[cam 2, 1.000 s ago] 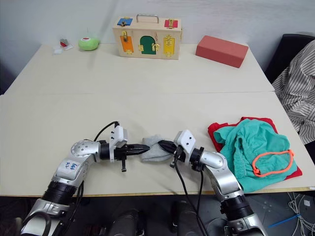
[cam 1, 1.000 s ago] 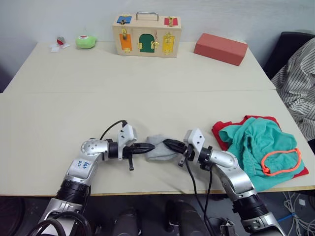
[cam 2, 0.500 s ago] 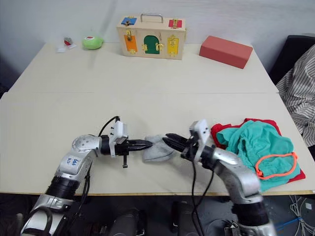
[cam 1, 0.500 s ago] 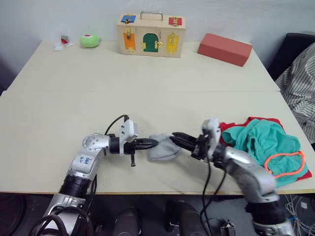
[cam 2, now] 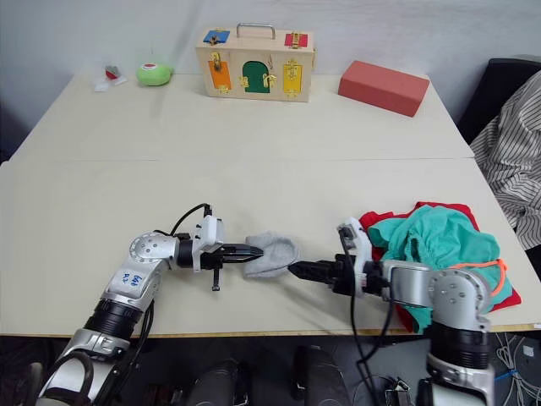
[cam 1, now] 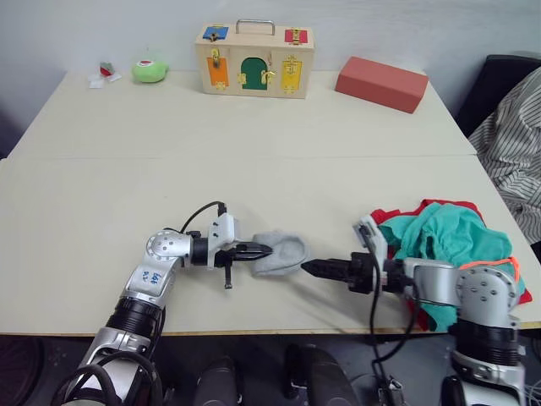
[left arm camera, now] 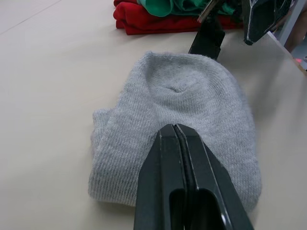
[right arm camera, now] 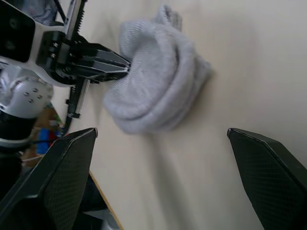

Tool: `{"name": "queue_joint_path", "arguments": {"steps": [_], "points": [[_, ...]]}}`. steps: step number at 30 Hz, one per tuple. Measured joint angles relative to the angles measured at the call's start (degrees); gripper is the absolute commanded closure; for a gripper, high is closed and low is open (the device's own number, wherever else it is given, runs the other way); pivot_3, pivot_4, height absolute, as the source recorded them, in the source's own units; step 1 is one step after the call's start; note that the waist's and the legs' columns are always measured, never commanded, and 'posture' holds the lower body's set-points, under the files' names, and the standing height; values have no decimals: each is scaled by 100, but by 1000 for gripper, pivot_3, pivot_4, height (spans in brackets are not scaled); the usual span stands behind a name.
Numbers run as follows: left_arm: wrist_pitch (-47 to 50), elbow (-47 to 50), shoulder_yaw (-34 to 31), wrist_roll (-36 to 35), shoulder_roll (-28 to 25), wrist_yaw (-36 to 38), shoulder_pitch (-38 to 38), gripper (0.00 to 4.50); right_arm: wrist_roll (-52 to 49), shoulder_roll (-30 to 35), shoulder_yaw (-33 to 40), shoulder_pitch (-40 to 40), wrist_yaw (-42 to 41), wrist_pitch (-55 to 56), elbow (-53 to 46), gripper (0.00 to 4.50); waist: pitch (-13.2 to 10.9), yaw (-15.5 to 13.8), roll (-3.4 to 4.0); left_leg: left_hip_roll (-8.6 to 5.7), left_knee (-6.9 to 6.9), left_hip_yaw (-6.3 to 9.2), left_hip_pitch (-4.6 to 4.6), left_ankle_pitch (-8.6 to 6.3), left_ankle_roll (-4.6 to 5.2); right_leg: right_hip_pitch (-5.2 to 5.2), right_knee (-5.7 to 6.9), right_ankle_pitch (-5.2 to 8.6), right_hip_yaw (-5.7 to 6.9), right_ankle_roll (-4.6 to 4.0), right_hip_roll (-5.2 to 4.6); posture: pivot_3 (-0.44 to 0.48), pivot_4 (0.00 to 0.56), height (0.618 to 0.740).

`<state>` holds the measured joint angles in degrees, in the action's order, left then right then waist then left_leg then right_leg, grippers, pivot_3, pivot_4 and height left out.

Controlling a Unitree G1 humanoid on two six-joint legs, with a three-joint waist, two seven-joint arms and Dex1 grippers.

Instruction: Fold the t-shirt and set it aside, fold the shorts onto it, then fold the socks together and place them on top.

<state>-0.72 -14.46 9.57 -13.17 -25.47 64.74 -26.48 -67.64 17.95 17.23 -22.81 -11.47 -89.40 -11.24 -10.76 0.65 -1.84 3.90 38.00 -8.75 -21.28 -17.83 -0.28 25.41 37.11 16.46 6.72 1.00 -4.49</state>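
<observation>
The socks (cam 1: pixel 283 253) lie as one light-grey bundle on the table near its front edge. My left gripper (cam 1: pixel 264 250) is shut, its tips dug into the bundle's left end, and its fingers (left arm camera: pixel 178 163) lie pressed together over the knit. My right gripper (cam 1: pixel 314 268) stands open just right of the socks, a short gap away, with its fingers (right arm camera: pixel 57 172) spread wide and nothing between them. Further right, the teal shorts (cam 1: pixel 448 237) with an orange drawstring (cam 1: pixel 505 267) lie rumpled on top of the red t-shirt (cam 1: pixel 382 222).
At the table's far edge stand a wooden latch box (cam 1: pixel 254 61), a red block (cam 1: pixel 379 83) and a small green object (cam 1: pixel 148 70). A striped cloth (cam 1: pixel 511 139) hangs at the right edge. The table top (cam 1: pixel 169 169) is bare in the middle.
My right gripper has opened, let go of the socks and drawn back to the right. The left gripper has stayed shut at the bundle's left end.
</observation>
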Motion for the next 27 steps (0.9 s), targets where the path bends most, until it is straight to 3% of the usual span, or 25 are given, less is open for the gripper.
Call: {"name": "queue_joint_path", "arguments": {"steps": [2, 5, 14, 17, 22, 25, 27], "points": [[-64, -7, 0, 15, 1, -20, 11, 4500, 19, -267, 2, -182, 234, -87, 145, 17, 0, 8, 1, -1, 0, 0, -1, 2, -2, 0, 0, 0, 0, 0, -1, 0, 150, 740], [-123, -25, -3, 29, -4, -32, 22, 4500, 182, -544, -12, -409, 436, -74, 380, 610, 1, 27, 1, -3, 0, -1, -3, 3, -4, 0, -1, -1, -1, 1, -2, 0, 150, 740], [-174, -23, -51, -16, -20, -6, 104, 4500, 622, -836, -81, -550, 578, 86, 724, 3676, 1, 113, 3, -1, -4, 0, -3, 5, -6, 2, -2, 0, 0, 1, 0, 0, 150, 740], [-200, -22, -67, -18, -33, -5, 131, 4500, 613, -857, -78, -585, 473, 110, 673, 4482, 2, 114, 3, 0, -5, 0, -2, 3, -4, 1, -3, -1, 0, 1, -1, 0, 150, 740], [8, 169, -194, -295, -45, 88, 286, 4500, 343, -581, -55, -389, 84, 145, 244, 4482, -1, 106, 8, 0, -7, 2, -13, 2, -2, 7, -8, -1, 1, 2, -1, 0, 150, 740], [724, 820, -390, -907, -131, 190, 484, 3919, -365, 89, 234, -260, -383, 39, -270, 4500, -2, 101, 9, -2, -7, 2, -20, 3, -3, 8, -20, -1, 1, 3, -2, 0, 150, 740], [1189, 1401, -592, -1372, -238, 194, 542, 3305, -969, 735, 539, -96, -697, 2, -537, 4500, -2, 91, 9, -4, -7, 7, -21, 0, 2, 5, -29, -2, 1, 6, -3, 0, 150, 740]]}}
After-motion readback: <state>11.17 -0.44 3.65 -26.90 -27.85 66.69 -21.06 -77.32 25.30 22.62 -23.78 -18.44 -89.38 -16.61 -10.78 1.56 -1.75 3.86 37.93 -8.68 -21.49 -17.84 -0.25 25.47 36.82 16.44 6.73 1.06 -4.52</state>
